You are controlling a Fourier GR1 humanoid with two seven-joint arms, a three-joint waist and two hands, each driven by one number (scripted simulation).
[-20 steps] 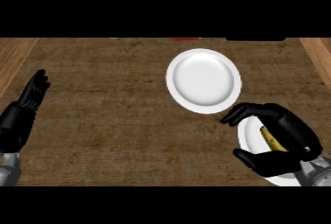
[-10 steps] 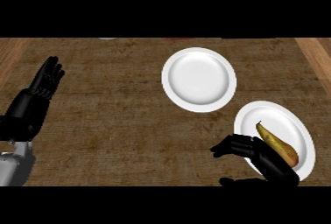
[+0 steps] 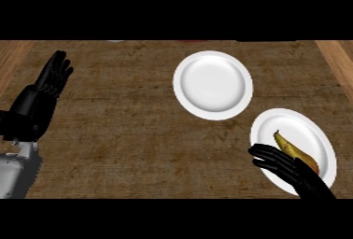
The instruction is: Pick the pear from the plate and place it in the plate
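Now right hand (image 3: 289, 167) open-fingered, over the pear (image 3: 295, 150).

The left hand (image 3: 45, 88) rests open at the left edge, fingers straight and up. The right hand (image 3: 289, 169) lies low at right, fingers extended.

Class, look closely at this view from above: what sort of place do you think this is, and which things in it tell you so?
Probably a kitchen or dining counter. Two white plates sit on a brown wood-grain counter: an empty plate, and a second plate holding a yellow pear. Food on dishes suggests a place for preparing or serving meals.
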